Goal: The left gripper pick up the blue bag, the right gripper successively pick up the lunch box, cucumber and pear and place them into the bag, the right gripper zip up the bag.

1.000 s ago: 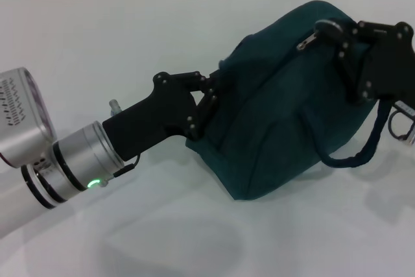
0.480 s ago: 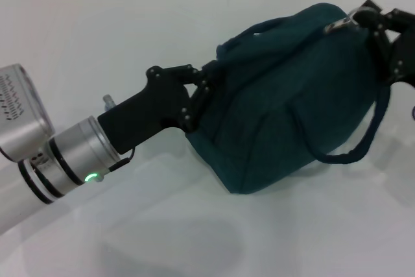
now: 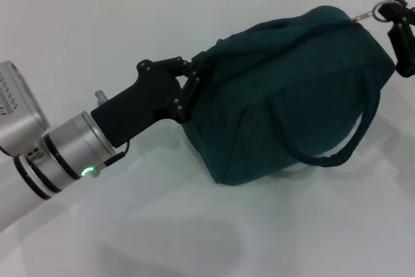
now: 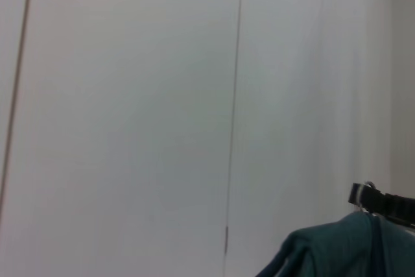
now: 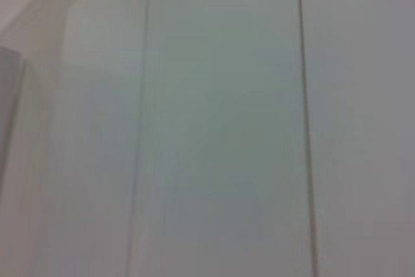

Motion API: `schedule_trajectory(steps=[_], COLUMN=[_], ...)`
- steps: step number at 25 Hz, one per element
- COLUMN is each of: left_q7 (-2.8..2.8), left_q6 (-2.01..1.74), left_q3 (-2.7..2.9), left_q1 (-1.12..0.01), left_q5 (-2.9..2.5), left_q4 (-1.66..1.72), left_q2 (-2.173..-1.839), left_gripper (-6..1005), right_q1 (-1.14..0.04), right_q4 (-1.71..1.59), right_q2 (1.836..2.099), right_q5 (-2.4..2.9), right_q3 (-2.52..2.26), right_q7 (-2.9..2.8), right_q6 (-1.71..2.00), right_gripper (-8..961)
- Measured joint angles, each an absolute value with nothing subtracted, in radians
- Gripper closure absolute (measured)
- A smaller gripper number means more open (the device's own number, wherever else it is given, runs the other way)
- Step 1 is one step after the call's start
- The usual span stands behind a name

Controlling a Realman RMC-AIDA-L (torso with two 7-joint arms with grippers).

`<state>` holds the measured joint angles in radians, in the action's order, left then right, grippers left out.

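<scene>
Here the left gripper (image 3: 192,85) pinches the blue bag (image 3: 285,95) at mid-frame. The right gripper (image 3: 393,12), upper right, pinches the zipper pull (image 3: 371,13).

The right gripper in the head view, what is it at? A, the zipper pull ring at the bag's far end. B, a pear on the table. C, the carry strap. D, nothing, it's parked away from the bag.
A: the right gripper is at the metal zipper pull ring at the end of the blue bag, while the left gripper clamps the opposite end.

No text, label, brand or number can be read anywhere.
</scene>
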<state>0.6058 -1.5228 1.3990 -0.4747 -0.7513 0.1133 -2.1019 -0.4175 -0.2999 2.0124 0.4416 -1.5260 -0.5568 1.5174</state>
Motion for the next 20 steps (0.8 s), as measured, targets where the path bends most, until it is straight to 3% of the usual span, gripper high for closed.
schedule_trajectory(steps=[20], left_q7=[0.604], left_q6=[-1.515], left_q3=[1.399], left_q1=[-0.471], left_q5=[-0.689], left_q4=[0.117], left_q2=[-2.097], left_gripper=[949], right_q1=[-0.416], right_q4=[-0.262], right_q2=[2.011], right_q5=[0.441], right_q3=[-1.466], right_q7=[-0.550], right_q6=[1.435], right_gripper=[934])
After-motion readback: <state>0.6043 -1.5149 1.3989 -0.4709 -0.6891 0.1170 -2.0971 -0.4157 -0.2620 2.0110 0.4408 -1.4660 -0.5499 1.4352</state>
